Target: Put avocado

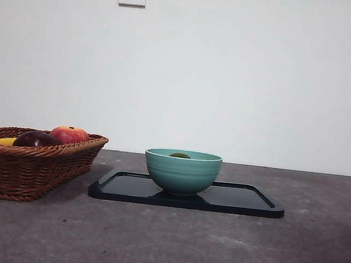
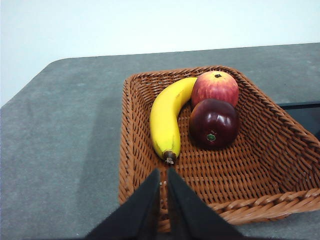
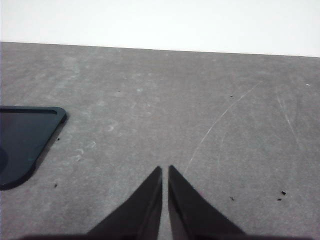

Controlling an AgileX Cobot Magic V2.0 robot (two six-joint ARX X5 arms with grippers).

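We see a wicker basket [image 2: 260, 200] holding a banana [image 2: 167, 117], red apple [image 2: 215, 87] and maroon fruit [image 2: 213, 122]; a teal bowl [image 1: 182, 170] stands on a black tray [image 1: 249, 205].

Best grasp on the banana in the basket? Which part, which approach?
Take the banana across its middle, the left hand coming from above. It lies flat on the wicker basket floor, curved; the apple crowds its far end, and the basket wall blocks a side approach.

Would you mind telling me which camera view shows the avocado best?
The front view, and only just: the avocado shows as a dark green sliver above the rim of the teal bowl on the black tray. The left wrist view shows only the basket fruit; the right wrist view shows a tray corner, no avocado.
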